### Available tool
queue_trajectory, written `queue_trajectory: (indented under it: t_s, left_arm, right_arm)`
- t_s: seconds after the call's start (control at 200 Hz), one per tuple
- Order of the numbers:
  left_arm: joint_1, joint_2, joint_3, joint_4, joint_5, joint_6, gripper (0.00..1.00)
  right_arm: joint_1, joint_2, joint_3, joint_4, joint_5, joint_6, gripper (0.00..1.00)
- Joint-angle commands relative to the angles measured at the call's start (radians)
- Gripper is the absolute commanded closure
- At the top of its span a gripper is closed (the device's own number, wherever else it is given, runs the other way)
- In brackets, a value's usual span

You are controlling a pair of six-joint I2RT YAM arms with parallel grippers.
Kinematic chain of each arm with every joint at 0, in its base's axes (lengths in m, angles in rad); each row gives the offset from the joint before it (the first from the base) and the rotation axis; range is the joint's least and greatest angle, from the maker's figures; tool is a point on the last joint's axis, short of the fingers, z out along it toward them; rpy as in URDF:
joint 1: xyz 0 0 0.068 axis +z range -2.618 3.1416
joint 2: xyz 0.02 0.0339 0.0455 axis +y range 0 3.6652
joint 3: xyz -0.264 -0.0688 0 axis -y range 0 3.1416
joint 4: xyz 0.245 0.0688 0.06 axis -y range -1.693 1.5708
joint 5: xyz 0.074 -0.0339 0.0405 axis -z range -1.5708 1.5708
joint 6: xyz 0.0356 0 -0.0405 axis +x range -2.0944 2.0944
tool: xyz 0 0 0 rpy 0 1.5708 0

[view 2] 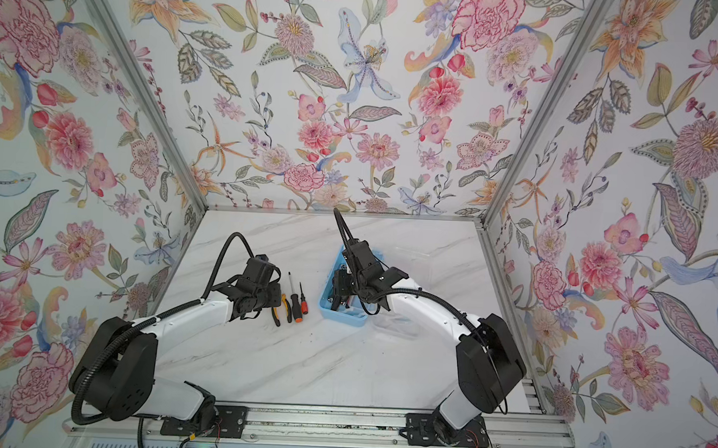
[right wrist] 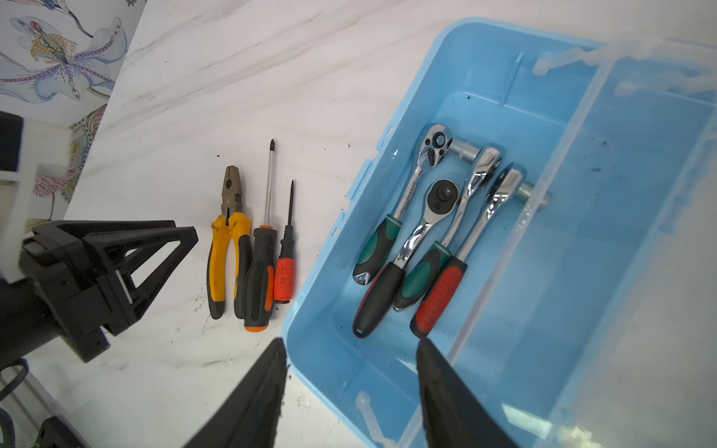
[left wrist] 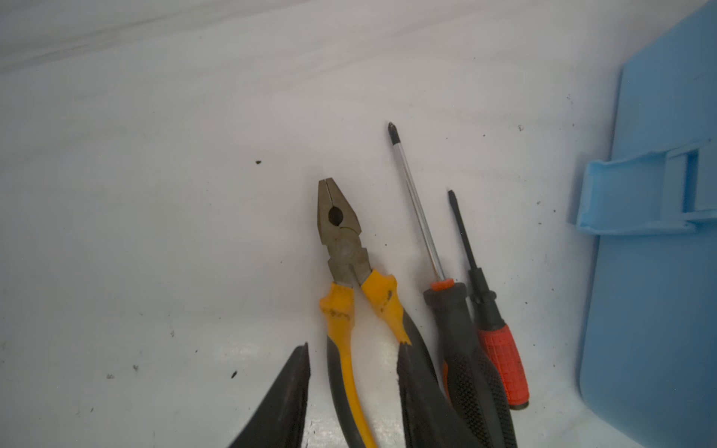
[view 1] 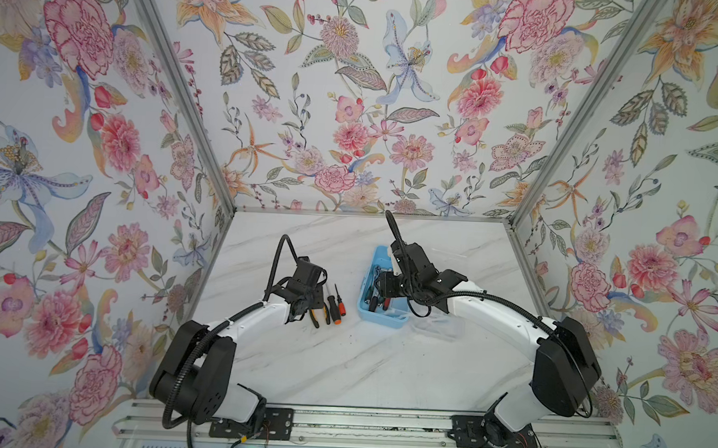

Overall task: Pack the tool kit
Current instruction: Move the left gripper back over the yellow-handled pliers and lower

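A white marble-look table (view 1: 364, 358) stands inside floral-papered walls (view 1: 354, 108). The blue tool box (view 1: 364, 312) lies open on it, with pliers (left wrist: 341, 240) and two screwdrivers (left wrist: 454, 318) on the table just left of the box. Only the right wrist view shows the four ratchets (right wrist: 442, 194) inside the box. The left gripper (left wrist: 354, 346) hovers partly open over the pliers, gripping nothing. The right gripper (right wrist: 352, 340) hovers open and empty over the box's wall.

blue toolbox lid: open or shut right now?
Open. In the right wrist view the clear lid is swung back off the blue toolbox, and four ratchet wrenches lie exposed inside.
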Motion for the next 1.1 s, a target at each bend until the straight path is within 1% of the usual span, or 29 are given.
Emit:
queue_trajectory:
  t_s: [0.0,0.19,0.49,0.646,0.771,0.826,0.846,0.916,0.996,1.066,1.096]
  left_arm:
    - [0.001,-0.026,-0.033,-0.019,-0.012,-0.029,0.60]
    - [0.001,0.008,-0.065,0.026,0.023,-0.047,0.61]
    - [0.001,0.082,-0.061,0.089,0.058,-0.054,0.64]
    - [0.001,0.116,-0.052,0.091,0.052,-0.052,0.67]
    - [0.001,0.126,-0.053,0.085,0.038,-0.048,0.76]
    - [0.001,0.126,-0.057,0.087,0.033,-0.049,0.78]
    - [0.001,0.157,-0.058,0.089,0.031,-0.048,0.79]
    - [0.001,0.168,-0.062,0.087,0.023,-0.046,0.82]
    - [0.001,0.174,-0.063,0.087,0.020,-0.046,0.90]
    - [0.001,0.172,-0.060,0.081,0.009,-0.045,1.00]
    - [0.001,0.167,-0.056,0.074,0.002,-0.044,1.00]
  right_arm:
    - [0.007,0.015,0.031,-0.009,-0.012,-0.021,0.45]
    - [0.002,0.022,0.037,-0.009,-0.016,-0.023,0.45]
    - [-0.007,0.026,0.033,-0.008,-0.026,-0.021,0.45]
    - [-0.008,0.028,0.028,-0.008,-0.025,-0.019,0.45]
    - [-0.009,0.028,0.023,-0.004,-0.023,-0.012,0.45]
    - [-0.011,0.028,0.018,0.001,-0.024,-0.011,0.45]
    - [-0.011,0.028,0.016,0.003,-0.025,-0.011,0.45]
    - [-0.015,0.028,0.011,0.004,-0.025,-0.007,0.45]
    - [-0.017,0.026,0.008,0.006,-0.026,-0.005,0.45]
    - [-0.021,0.022,0.004,0.007,-0.025,-0.003,0.45]
    - [-0.021,0.019,0.003,0.009,-0.026,-0.002,0.45]
